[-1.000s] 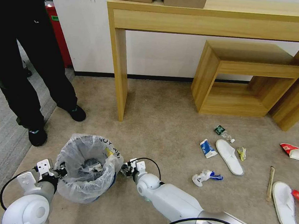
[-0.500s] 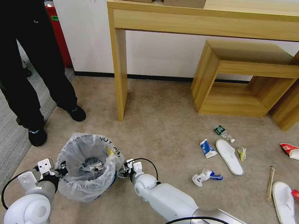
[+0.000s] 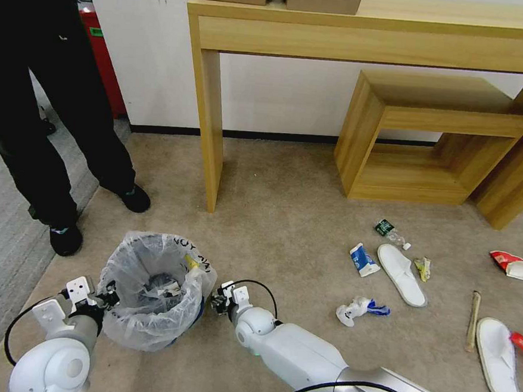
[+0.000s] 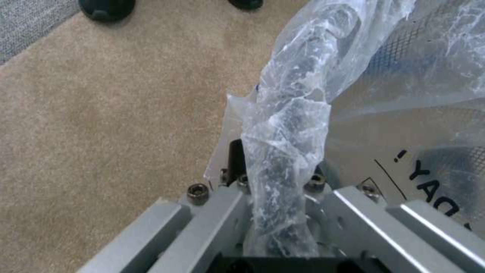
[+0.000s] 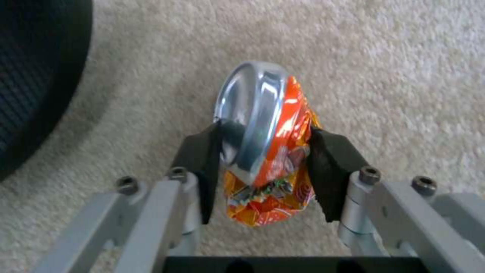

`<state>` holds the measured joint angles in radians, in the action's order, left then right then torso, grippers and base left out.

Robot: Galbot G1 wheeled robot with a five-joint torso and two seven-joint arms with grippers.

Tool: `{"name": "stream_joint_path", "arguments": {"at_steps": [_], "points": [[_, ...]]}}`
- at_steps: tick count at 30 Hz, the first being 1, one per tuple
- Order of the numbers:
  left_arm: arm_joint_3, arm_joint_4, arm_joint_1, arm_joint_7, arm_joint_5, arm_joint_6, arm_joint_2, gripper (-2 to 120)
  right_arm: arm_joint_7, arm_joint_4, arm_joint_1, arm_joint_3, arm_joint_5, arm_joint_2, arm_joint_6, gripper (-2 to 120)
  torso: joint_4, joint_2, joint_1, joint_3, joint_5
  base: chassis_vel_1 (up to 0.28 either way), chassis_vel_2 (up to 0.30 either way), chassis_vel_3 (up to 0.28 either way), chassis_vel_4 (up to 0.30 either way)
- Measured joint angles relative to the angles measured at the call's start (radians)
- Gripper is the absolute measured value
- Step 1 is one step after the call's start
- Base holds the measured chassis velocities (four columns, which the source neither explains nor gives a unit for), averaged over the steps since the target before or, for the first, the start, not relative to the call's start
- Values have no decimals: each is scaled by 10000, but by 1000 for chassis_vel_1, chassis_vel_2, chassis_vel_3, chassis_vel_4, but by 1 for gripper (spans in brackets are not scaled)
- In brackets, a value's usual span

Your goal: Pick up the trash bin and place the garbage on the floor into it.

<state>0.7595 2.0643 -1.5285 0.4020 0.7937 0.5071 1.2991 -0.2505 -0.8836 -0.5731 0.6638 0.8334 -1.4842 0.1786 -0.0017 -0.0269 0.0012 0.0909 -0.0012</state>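
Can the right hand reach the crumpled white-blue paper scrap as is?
Probably not yet. The right hand is shut on a crushed orange can beside the trash bin. The paper scrap lies in the open on the floor, nothing blocking it.

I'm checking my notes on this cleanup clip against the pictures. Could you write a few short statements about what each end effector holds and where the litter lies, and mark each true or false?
1. The right end effector grips a crushed orange can. True.
2. The left end effector is open, clear of the trash bin. False: it is shut on the bin's bagged rim.
3. Two white slippers lie on the beige floor. True.
4. The clear bottle is already in the bin. False: it lies on the floor near a slipper.
5. The wooden stick rests on the desk. False: it lies on the carpet.
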Motion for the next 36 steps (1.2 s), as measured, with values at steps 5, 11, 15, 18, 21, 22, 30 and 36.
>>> {"name": "stream_joint_path", "arguments": {"at_steps": [5, 11, 15, 18, 21, 22, 30, 36], "points": [[-6, -39, 9, 5, -9, -21, 19, 1, -4, -51, -40, 0, -16, 65, 3, 27, 0, 1, 0, 1, 0, 0, 0, 0, 0], [-20, -82, 42, 13, -14, -47, 47, 1, -9, -153, -87, 0, -18, 164, 5, 22, 3, 0, 0, 0, 2, 0, 0, 0, 0], [-38, -139, 64, 15, -58, -65, 82, 1, -53, -375, -146, -10, -63, 370, -7, 22, 2, 1, 0, 1, 0, 0, 0, 0, 0], [-23, -182, 73, 24, -73, -64, 44, 1, -181, -932, -224, -174, 39, 738, -53, 22, -3, 1, 0, 1, -7, 0, 0, 0, 0], [-15, -199, 73, 26, -81, -44, 6, 1, -220, -2073, -374, -537, 265, 1256, -196, 22, -3, 1, 0, 1, -1, 0, 0, 0, 0], [-9, -205, 72, 32, -86, -30, 0, 1, -209, -2611, -455, -758, 265, 1521, -396, 22, -2, 1, 0, 1, -2, 0, 0, 0, 0], [-18, -257, 93, 69, -94, 30, -48, 1, 931, -5622, -1222, -2477, -58, 3576, -2067, 22, -2, 0, 0, 1, -1, 0, 0, 0, 0], [-25, -282, 105, 72, -97, 41, -59, 1, 2427, -7229, -1774, -3500, -104, 4670, -3362, 22, -5, 1, 0, 1, 1, 0, 0, 0, 0]]}}
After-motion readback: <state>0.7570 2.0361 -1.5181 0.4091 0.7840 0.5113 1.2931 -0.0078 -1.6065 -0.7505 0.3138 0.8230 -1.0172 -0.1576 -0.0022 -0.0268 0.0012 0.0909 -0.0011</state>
